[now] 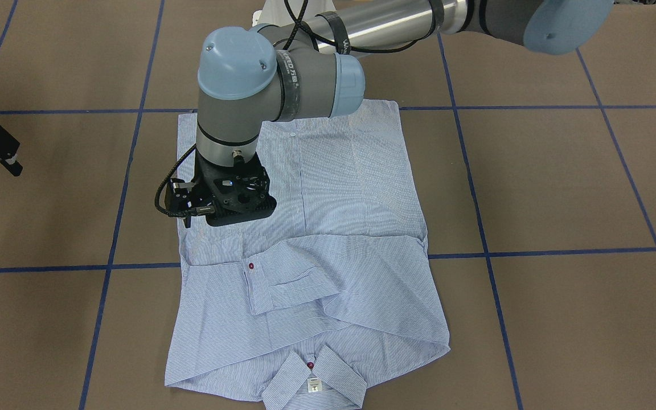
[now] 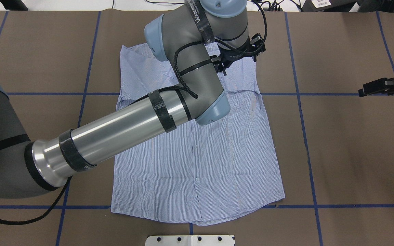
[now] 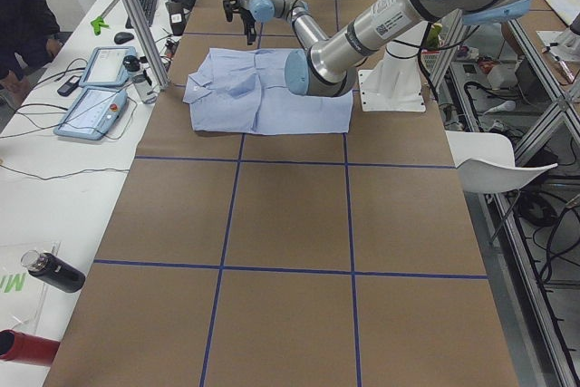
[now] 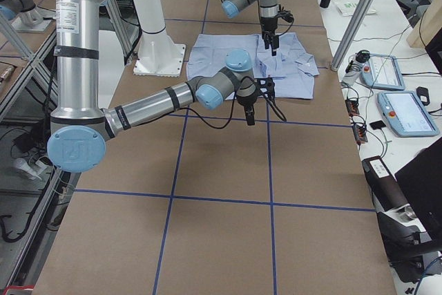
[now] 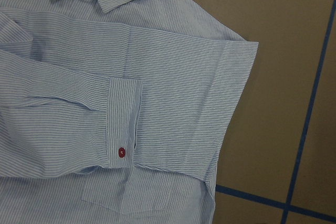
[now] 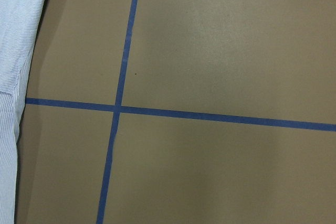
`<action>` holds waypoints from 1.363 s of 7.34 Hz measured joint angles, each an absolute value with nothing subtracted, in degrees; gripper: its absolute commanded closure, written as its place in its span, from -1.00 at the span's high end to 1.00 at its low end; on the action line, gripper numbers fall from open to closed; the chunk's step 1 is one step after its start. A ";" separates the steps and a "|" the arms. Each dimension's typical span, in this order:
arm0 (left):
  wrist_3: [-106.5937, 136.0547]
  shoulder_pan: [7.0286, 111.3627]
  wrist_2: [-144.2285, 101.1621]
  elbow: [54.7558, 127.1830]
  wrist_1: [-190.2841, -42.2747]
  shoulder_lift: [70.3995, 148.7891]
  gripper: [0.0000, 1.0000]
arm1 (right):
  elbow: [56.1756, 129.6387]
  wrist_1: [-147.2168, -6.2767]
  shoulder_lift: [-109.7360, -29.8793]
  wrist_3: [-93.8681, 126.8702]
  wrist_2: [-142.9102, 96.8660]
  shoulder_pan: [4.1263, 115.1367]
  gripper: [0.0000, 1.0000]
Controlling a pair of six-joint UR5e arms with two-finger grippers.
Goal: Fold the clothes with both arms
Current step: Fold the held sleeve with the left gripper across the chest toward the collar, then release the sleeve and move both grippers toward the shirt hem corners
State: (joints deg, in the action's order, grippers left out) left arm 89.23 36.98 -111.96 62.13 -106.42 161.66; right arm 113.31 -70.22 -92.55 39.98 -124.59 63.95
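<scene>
The shirt [image 1: 328, 228] lies flat and face up in the middle of the counter [image 1: 561, 188]. Its collar [image 1: 314, 378] points away from the robot and both sleeves are crossed over the chest. The job looks about half done, with the body folds to come.

The left arm [image 2: 125, 126] reaches across the shirt, and its tool [image 1: 231, 205] hangs above the shirt's pocket side, near the edge. Its fingers are parted. The right tool [image 2: 378, 87] sits well off that same side of the shirt, over bare counter, and it is open too.

For a clean fold, both tools should pinch matching points along one shirt edge, catch the cuff [image 5: 123, 119] layer too, and travel together.

The counter is matte brown, gridded with blue tape [image 6: 210, 116]. Beyond the shirt's collar end runs a white bench carrying two pendants [image 3: 95, 97].
</scene>
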 measured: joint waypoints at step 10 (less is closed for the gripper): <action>71.50 32.87 -109.86 124.94 -97.19 107.51 1.00 | 128.96 -70.28 -94.58 78.66 -110.39 36.78 1.00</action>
